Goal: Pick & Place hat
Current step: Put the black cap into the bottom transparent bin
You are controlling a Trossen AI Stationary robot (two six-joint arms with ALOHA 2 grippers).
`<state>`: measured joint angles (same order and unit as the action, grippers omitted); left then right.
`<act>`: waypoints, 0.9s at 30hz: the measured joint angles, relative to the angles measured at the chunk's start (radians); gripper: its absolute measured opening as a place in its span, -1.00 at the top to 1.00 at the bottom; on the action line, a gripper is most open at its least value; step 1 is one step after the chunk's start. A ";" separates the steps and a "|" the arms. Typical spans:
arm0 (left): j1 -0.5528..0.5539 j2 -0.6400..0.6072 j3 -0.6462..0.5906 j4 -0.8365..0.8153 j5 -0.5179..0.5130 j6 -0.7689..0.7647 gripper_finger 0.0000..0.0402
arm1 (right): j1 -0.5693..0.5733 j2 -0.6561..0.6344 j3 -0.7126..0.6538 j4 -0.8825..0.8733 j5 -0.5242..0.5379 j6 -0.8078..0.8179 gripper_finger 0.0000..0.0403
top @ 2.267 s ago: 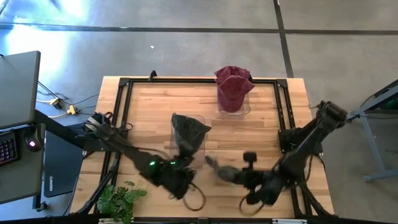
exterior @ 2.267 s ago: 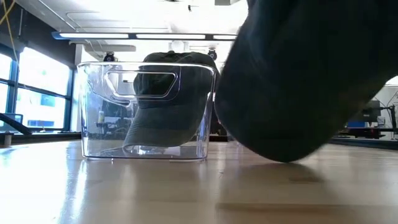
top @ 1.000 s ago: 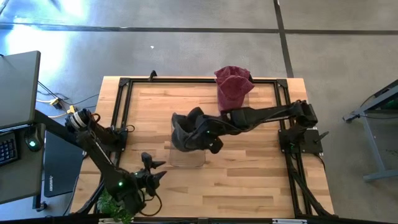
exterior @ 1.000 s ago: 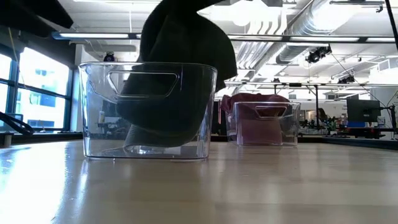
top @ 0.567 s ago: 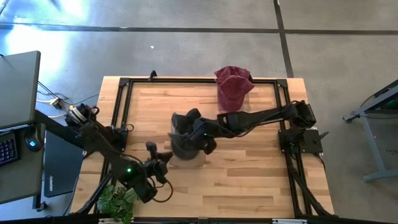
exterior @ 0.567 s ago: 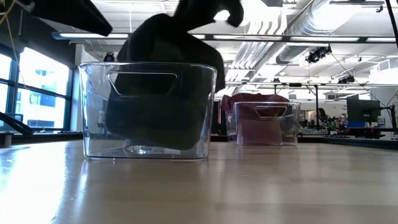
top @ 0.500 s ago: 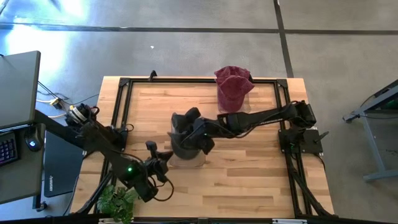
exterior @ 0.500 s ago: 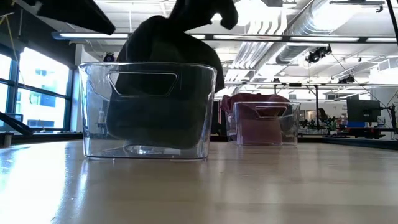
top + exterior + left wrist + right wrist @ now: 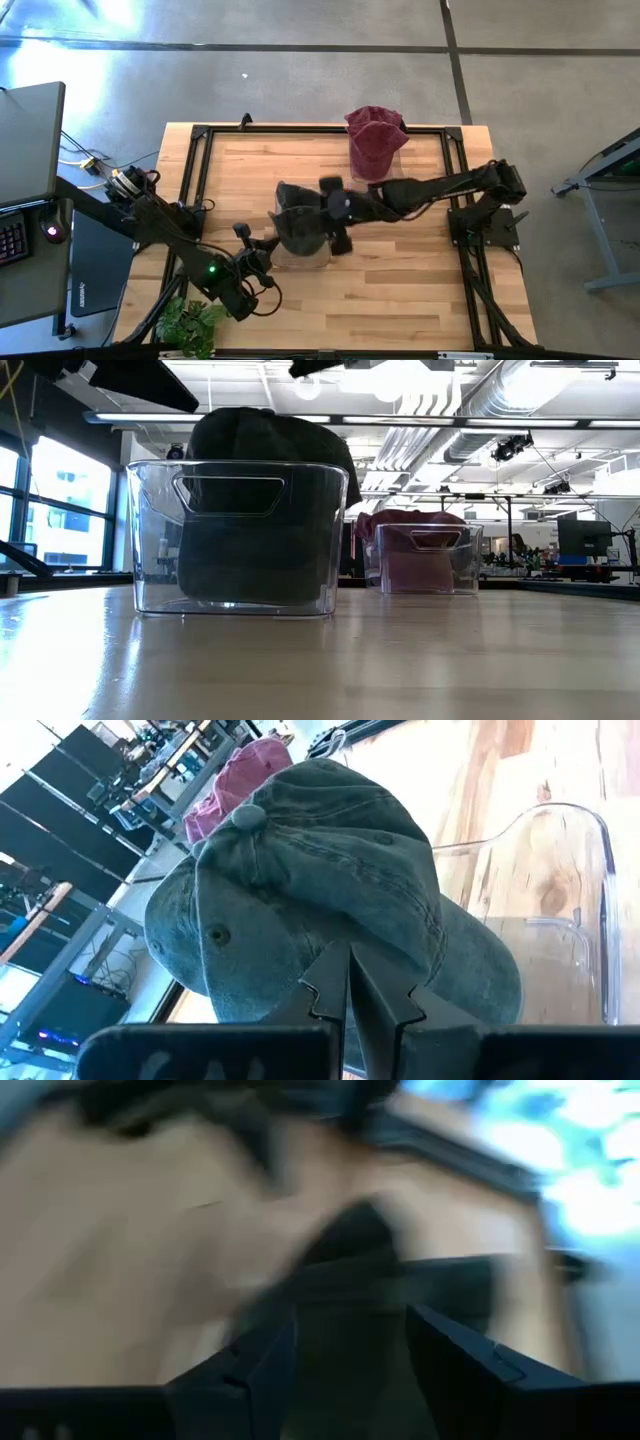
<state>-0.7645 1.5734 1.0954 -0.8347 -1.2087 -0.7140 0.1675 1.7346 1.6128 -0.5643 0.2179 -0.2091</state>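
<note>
Jaws of the right gripper (image 9: 333, 213) stand spread apart, hovering over the right edge of the clear bin (image 9: 238, 538) at the middle of the bench (image 9: 400, 280). Inside that bin sits the dark hat (image 9: 300, 228), crown up and bulging above the rim. The left gripper (image 9: 252, 252) waits just beside the bin's left side, its jaws pressed together and pointing at the hat. Farther back on the bench, a red hat (image 9: 376, 140) fills a second clear bin (image 9: 420, 560).
</note>
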 joint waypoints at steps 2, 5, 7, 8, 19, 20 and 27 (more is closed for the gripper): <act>0.017 0.000 0.000 -0.008 -0.002 -0.029 0.96 | 0.018 -0.001 -0.052 0.008 -0.118 0.005 0.11; 0.062 -0.006 0.000 -0.049 0.041 -0.078 0.99 | 0.041 0.003 -0.174 0.079 -0.225 0.005 0.22; 0.087 -0.017 0.000 -0.106 0.062 -0.101 0.99 | 0.038 0.003 -0.272 0.202 -0.218 0.021 0.32; 0.105 -0.020 0.000 -0.130 0.066 -0.112 0.99 | 0.030 0.003 -0.316 0.264 -0.196 0.035 0.37; 0.294 -0.018 -0.141 -0.136 0.070 -0.151 1.00 | -0.087 0.003 -0.570 0.662 0.053 0.253 0.79; 0.297 -0.018 -0.143 -0.139 0.060 -0.153 1.00 | -0.089 0.003 -0.570 0.660 0.040 0.249 0.81; 0.252 -0.035 -0.083 -0.178 0.085 -0.121 1.00 | 0.000 -0.060 -0.540 0.655 0.047 0.210 0.92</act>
<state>-0.5129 1.5388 1.0119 -1.0123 -1.1239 -0.8352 0.1672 1.6751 1.0729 0.0910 0.2651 0.0008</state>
